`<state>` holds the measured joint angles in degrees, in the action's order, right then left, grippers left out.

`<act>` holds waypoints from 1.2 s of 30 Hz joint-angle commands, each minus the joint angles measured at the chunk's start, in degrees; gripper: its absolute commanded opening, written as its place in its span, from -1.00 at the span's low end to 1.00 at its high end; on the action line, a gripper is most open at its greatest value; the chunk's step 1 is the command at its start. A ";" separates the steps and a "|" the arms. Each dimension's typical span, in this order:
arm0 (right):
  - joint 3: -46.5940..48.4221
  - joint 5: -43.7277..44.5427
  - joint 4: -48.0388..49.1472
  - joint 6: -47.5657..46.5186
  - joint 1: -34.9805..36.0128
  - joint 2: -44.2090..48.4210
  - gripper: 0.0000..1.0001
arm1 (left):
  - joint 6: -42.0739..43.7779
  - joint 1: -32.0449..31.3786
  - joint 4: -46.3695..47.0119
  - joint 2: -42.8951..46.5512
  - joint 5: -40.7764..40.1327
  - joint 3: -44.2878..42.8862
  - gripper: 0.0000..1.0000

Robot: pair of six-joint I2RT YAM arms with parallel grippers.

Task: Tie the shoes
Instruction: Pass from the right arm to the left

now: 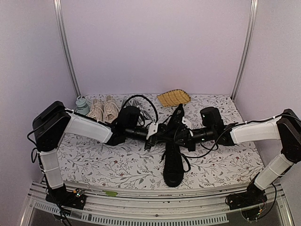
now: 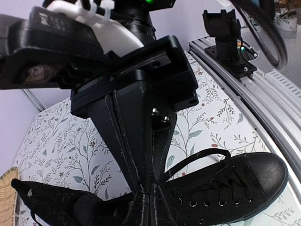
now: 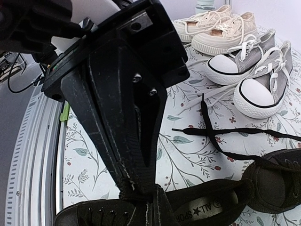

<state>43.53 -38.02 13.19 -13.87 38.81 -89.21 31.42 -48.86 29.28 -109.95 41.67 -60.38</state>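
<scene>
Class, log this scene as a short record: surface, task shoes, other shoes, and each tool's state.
Surface: floral tablecloth
Task shoes: black sneakers, untied, laces loose
Other shoes: beige pair; grey pair
Left tool: shut, tips at the laces
Right tool: shut, tips at the black sneakers

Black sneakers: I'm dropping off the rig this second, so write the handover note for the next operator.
Left gripper: shut, tips down in the laces of the near black sneaker.
Right gripper: shut, at the same shoe from the other side.
Whether either pinches a lace is unclear.
Second black sneaker lies just behind, with a loose lace trailing beside it.
Done: no finished bow visible.
Left: knot both shoes.
</scene>
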 commanded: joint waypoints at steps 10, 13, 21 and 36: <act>1.20 8.41 -14.89 8.92 -0.39 6.77 -0.16 | -7.80 -2.35 11.52 0.27 -9.29 5.33 -1.00; 1.39 11.33 -21.61 17.06 -0.74 9.88 -0.08 | -10.17 -3.05 14.44 0.35 -11.42 7.11 -1.00; 8.30 32.14 -44.38 40.75 -0.92 4.10 0.00 | -14.55 -3.92 18.89 0.62 -14.68 10.21 -1.00; 11.06 32.32 -50.32 46.96 8.04 -9.92 -0.01 | -16.84 -4.93 23.83 0.35 -16.79 12.99 -1.00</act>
<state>53.93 -6.02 -35.29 31.22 45.15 -96.20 15.81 -53.10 49.71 -109.95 25.32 -48.23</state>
